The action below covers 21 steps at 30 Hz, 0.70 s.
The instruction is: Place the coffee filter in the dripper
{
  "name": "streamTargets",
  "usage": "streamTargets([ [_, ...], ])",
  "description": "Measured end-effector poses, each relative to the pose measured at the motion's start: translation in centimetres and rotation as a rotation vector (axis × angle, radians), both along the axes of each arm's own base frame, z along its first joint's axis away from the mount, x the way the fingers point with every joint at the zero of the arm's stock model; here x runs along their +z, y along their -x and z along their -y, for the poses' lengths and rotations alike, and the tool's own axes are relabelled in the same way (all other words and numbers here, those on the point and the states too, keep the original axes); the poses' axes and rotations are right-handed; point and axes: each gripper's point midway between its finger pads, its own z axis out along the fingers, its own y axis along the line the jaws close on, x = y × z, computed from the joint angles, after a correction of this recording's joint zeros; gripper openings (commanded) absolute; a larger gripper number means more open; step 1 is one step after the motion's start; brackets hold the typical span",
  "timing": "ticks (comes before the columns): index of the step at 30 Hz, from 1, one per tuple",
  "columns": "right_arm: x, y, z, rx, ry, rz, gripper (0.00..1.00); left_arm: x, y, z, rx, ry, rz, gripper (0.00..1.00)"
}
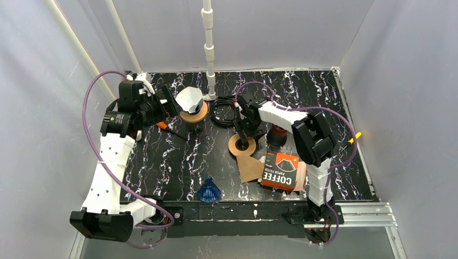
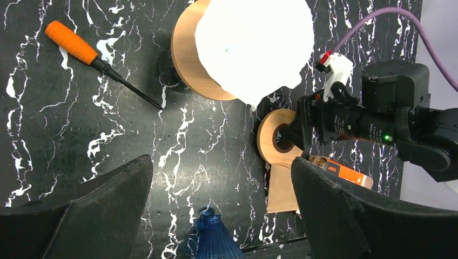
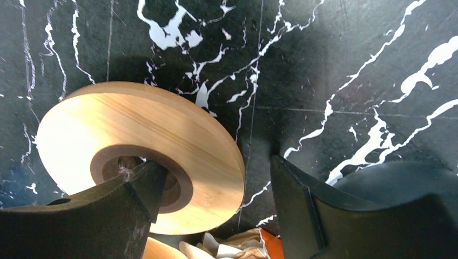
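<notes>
Top view only: both arms whole; black cable coil (image 1: 222, 113) between them at the back; coffee filter box (image 1: 283, 170) by the right arm base.
Left wrist only: white coffee filter (image 2: 254, 46) from above, covering most of the dripper (image 2: 186, 54) mouth and overhanging its wooden collar on one side.
Right wrist only: close look at the second wooden ring (image 3: 140, 140). One finger is down in its centre hole, the other outside the rim with a gap.
Left arm pose: reaches up the left side of the table, wrist bent inward; left gripper (image 2: 221, 162) hangs above the marble, just beside the dripper.
Left gripper state: fingers wide apart, nothing between them.
Right arm pose: elbow high, forearm folded back toward table centre; right gripper (image 3: 216, 172) points down over the second wooden ring.
Right gripper state: fingers apart, straddling the ring wall, not clamped.
Filter place: in the dripper, back left of centre, just beside the left gripper.
Filter axis: roughly upright, wide mouth up, tip hidden in the collar; exact lean cannot tell.
Loose items: orange screwdriver (image 2: 75, 43) flat near the dripper; brown filter sheet (image 1: 250, 168) flat, touching the box; blue cone (image 1: 209, 190) at the near edge.
</notes>
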Motion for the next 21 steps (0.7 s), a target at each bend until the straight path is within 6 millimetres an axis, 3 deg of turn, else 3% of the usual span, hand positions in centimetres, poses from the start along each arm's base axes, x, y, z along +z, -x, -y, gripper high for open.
streamTargets([
  [5,-0.2,0.1,-0.7,0.008,-0.033,-0.016,0.68,0.1,-0.1,0.0,-0.002,-0.004,0.002,0.98],
  [11,-0.3,0.2,-1.5,0.015,-0.066,-0.035,0.46,0.1,-0.1,0.0,0.002,0.0,0.0,0.98],
  [21,0.8,-0.6,-2.2,0.026,-0.077,-0.025,0.44,1.0,-0.4,0.4,-0.035,-0.001,0.02,0.98],
])
